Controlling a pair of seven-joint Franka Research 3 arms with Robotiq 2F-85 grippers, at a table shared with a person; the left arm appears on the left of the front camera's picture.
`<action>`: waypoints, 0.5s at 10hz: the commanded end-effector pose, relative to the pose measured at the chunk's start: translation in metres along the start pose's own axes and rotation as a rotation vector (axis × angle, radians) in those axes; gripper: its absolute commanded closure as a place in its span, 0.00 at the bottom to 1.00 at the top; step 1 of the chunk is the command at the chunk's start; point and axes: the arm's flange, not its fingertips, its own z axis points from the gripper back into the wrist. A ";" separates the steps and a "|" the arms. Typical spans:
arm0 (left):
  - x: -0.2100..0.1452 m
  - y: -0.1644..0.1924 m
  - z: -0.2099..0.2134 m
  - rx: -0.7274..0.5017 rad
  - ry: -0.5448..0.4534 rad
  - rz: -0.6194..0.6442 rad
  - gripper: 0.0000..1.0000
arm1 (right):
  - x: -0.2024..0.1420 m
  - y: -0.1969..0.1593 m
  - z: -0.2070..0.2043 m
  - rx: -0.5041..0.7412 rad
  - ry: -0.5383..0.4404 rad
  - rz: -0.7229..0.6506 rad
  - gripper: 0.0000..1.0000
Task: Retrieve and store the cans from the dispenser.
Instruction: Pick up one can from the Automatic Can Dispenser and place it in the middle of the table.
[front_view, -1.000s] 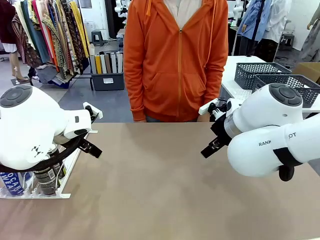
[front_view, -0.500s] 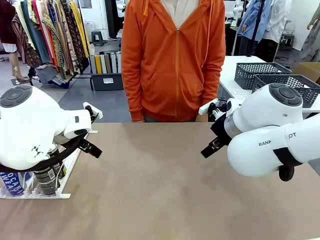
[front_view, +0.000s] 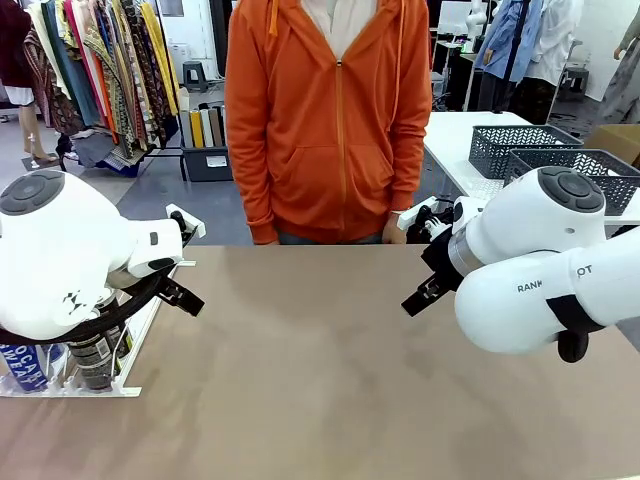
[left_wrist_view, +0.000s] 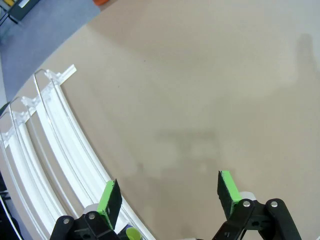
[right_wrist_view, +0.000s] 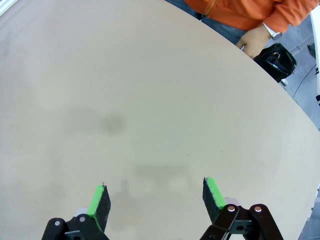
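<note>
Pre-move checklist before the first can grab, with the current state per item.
1. Left gripper open and empty: ok.
2. Right gripper open and empty: ok.
3. Cans loaded: a blue Pocari Sweat can and a dark can stand at the near end of the dispenser: ok.
4. Full can count: cannot tell, since the left arm covers that end.
5. Left gripper lined up on a can: not ok. It points at bare table beside the rails.
6. Person's hand out of the way: ok. It is at the far table edge, apart from both grippers.
</note>
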 end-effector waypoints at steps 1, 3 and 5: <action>0.000 0.000 0.000 0.000 0.000 0.000 0.00 | 0.000 0.000 0.000 0.000 0.000 0.000 0.00; 0.012 -0.006 0.043 -0.460 0.201 -0.006 0.00 | 0.005 -0.015 0.024 0.296 0.118 -0.295 0.00; 0.028 -0.006 0.096 -0.661 0.313 0.294 0.00 | 0.002 -0.036 0.059 0.540 0.163 -0.613 0.00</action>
